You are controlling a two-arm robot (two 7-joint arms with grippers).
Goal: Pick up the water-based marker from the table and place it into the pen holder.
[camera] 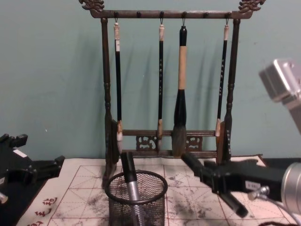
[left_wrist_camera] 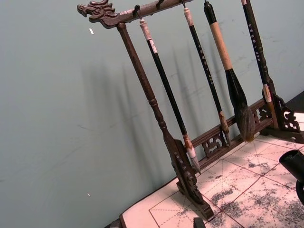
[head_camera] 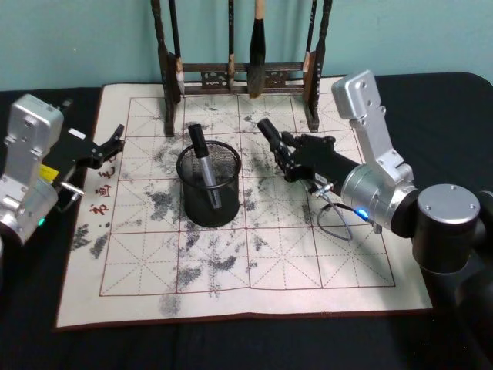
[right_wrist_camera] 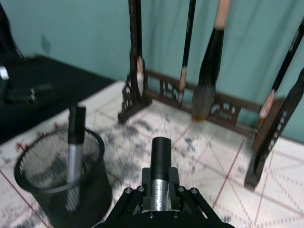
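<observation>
Table [head_camera: 31, 339]: dark top carrying the gridded, ink-smudged mat [head_camera: 308, 262], which marks out the working area between the two arms.
Brush rack [head_camera: 239, 77]: stands upright along the mat's far edge with brushes hanging from it, behind the action and out of the way.
Right arm: reaches in low from the right so that its tool points toward the middle of the mat.
Pen holder [head_camera: 209, 204]: upright near the mat's centre, mouth up and clear from above, so a drop from overhead looks possible.
Left gripper [head_camera: 112, 142]: parked at the mat's left edge with its fingers spread and empty, well apart from the holder.
Right gripper [head_camera: 279, 150]: clamped around the middle of the water-based marker [head_camera: 268, 129]; the mid-body grip probably keeps it from tipping.
Marker position: lifted off the mat, tilted, black cap leading, just right of the holder and not yet over its rim.
Second marker [head_camera: 202, 158]: already leans inside the holder, cap up against the far rim, leaving room beside it.
Next move, as a judgement: carry left over the rim, tip upright, release.
</observation>
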